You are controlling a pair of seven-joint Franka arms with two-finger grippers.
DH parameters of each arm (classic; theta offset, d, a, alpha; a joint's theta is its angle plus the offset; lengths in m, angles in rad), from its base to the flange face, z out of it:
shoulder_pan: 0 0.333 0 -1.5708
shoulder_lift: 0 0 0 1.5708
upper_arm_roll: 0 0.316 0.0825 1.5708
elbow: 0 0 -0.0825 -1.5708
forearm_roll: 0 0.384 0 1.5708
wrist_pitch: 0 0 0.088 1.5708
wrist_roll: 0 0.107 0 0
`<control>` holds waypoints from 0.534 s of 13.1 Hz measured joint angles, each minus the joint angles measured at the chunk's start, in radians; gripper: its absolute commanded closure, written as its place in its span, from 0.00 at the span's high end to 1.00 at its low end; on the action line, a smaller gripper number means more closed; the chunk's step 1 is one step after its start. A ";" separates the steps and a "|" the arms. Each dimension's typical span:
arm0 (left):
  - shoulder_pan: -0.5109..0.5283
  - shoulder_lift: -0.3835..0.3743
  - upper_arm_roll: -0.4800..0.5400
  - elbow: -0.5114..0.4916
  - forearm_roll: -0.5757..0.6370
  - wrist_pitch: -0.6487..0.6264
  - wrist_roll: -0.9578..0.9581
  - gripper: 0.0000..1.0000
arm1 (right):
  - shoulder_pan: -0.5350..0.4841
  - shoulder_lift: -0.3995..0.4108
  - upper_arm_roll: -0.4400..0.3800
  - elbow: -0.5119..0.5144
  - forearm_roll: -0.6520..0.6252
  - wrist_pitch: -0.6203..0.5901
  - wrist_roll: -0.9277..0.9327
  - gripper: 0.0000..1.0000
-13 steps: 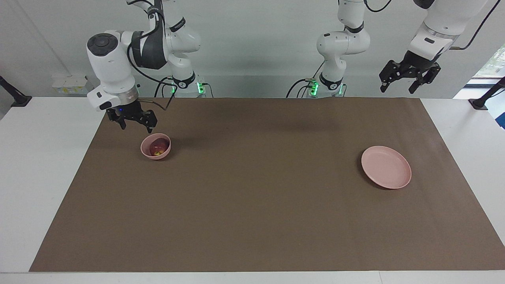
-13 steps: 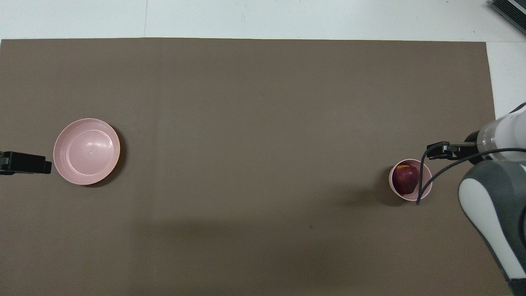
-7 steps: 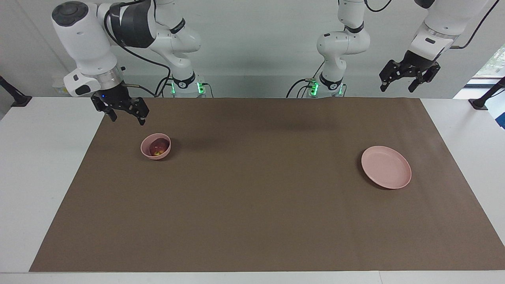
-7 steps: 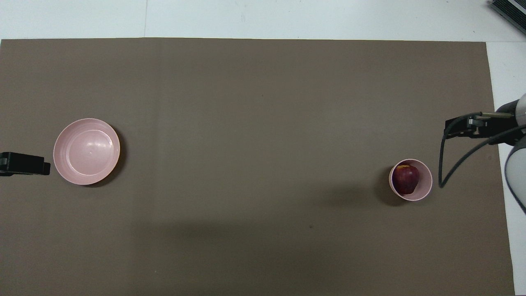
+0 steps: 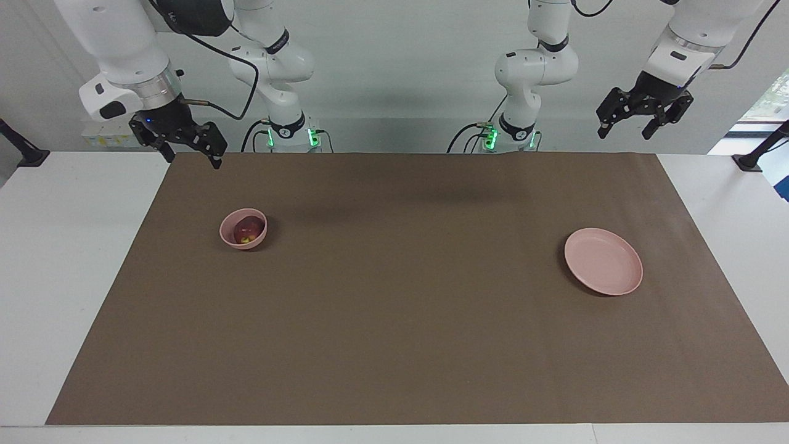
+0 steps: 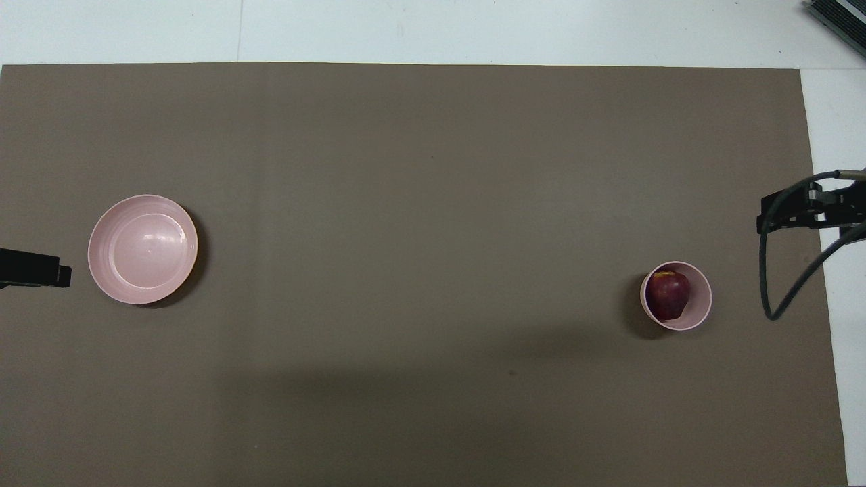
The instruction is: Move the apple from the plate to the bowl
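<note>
A white table (image 5: 55, 259) is carrying a wide brown mat (image 5: 407, 296) that is covering most of its top. On the mat, toward the left arm's end of the table, a flat pale pink plate (image 5: 603, 261) is lying with nothing on it. Well apart from it, toward the right arm's end, a small deep pink bowl (image 5: 229, 237) is standing upright on the mat. The dark red apple (image 5: 248, 230) is sitting inside that bowl, its yellowish patch showing, and it is filling much of the hollow; in the overhead view the apple (image 6: 668, 294) is lying within the bowl's rim (image 6: 703, 297).

The right gripper (image 5: 188, 155) is hanging in the air over the mat's edge at the right arm's end, with its jaws spread apart and nothing between them. The left gripper (image 5: 625, 131) is hanging high over the edge of the table at the left arm's end, its jaws likewise parted and gripping nothing.
</note>
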 measured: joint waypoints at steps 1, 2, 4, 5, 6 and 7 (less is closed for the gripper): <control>0.000 0.012 0.000 0.022 0.000 -0.011 0.000 1.00 | 0.000 0.000 0.005 0.007 0.000 -0.004 0.000 1.00; 0.000 0.025 0.000 0.036 0.001 -0.014 0.000 1.00 | 0.000 0.001 0.007 0.010 0.000 -0.004 0.000 1.00; 0.000 0.040 0.000 0.044 0.001 -0.014 0.000 1.00 | 0.000 0.004 0.007 0.011 0.000 0.024 0.000 1.00; 0.000 0.042 0.000 0.045 0.001 -0.014 0.000 1.00 | 0.000 0.007 0.007 0.011 0.001 0.050 0.000 1.00; 0.000 0.042 0.000 0.046 0.001 -0.014 0.000 1.00 | -0.001 0.009 0.007 0.012 0.002 0.067 0.000 1.00; 0.000 0.042 0.000 0.046 0.001 -0.015 0.000 1.00 | -0.001 0.010 0.007 0.012 0.008 0.071 0.000 1.00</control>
